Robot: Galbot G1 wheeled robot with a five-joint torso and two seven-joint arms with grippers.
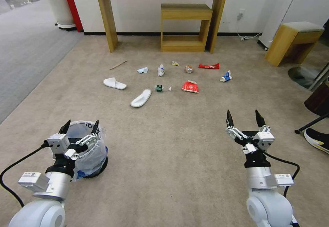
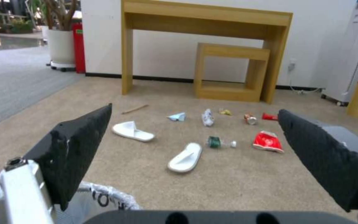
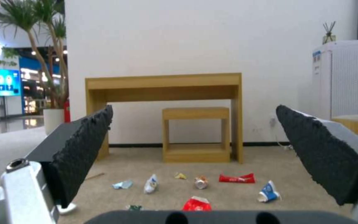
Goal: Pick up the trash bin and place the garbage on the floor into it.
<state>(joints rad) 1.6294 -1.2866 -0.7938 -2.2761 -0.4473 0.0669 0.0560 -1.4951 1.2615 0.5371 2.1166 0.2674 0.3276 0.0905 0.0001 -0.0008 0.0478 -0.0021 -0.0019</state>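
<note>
The trash bin (image 1: 92, 156), dark with a blue side and a crinkly plastic liner, stands on the beige floor (image 1: 178, 151) at the near left. My left gripper (image 1: 80, 127) hovers open over its rim; the liner's edge (image 2: 104, 196) shows beneath the left gripper (image 2: 195, 109). Garbage lies ahead: two white slippers (image 1: 114, 83) (image 1: 141, 98), a wooden stick (image 1: 118, 65), a tissue pack (image 1: 143, 70), a plastic bottle (image 1: 161, 70), a crushed can (image 1: 189, 69), red wrappers (image 1: 209, 66) (image 1: 190, 86) and a blue-white cup (image 1: 226, 76). My right gripper (image 1: 244, 117) (image 3: 193, 107) is open, holding nothing.
A wooden desk (image 1: 109, 21) with a small stool (image 1: 186, 26) under it stands against the back wall. Another stool (image 1: 291, 42) is at right. A white plant pot (image 1: 61, 11) and red bin (image 1: 73, 9) stand back left by grey carpet (image 1: 27, 55). A person's shoe (image 1: 317, 139) lies at right.
</note>
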